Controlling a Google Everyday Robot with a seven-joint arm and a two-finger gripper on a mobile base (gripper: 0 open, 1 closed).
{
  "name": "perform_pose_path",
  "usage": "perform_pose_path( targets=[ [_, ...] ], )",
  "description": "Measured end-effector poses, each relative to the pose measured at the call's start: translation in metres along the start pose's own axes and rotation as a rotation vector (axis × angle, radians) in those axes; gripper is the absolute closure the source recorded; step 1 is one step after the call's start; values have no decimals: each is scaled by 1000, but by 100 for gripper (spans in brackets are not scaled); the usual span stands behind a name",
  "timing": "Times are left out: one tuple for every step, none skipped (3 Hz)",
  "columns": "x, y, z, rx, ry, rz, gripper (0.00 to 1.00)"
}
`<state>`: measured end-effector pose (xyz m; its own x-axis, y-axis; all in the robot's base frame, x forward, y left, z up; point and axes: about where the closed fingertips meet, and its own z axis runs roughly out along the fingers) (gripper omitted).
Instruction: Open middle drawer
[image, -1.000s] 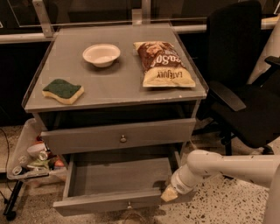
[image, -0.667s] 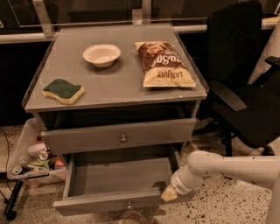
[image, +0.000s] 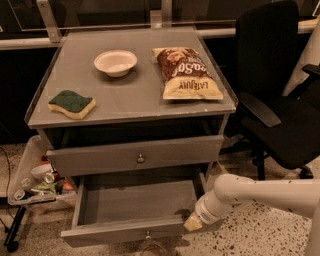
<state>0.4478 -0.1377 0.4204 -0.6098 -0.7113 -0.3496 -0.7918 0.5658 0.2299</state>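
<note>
The middle drawer (image: 135, 202) is pulled out wide from the grey cabinet. Its inside is bare, and its front panel (image: 125, 232) carries a small round knob (image: 147, 234). My gripper (image: 193, 223) is at the end of a white arm (image: 260, 192) that reaches in from the right. It is low, beside the right front corner of the open drawer, and I cannot tell whether it touches the drawer. It is away from the knob.
Above the open drawer is a shut grey drawer (image: 100, 159) with a round knob (image: 141, 158). On the cabinet top (image: 140, 92) lie a white bowl (image: 115, 62), a chip bag (image: 186, 73) and a green-yellow sponge (image: 72, 103). A black office chair (image: 280, 100) stands right. A bin of clutter (image: 35, 182) is left.
</note>
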Motion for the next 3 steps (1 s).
perform_pose_path(
  targets=[
    [-4,2,-2,9,-16,22,100],
    [-5,3,-5,18,-31,42,100],
    [1,8,-5,22,-30,59,100]
  ],
)
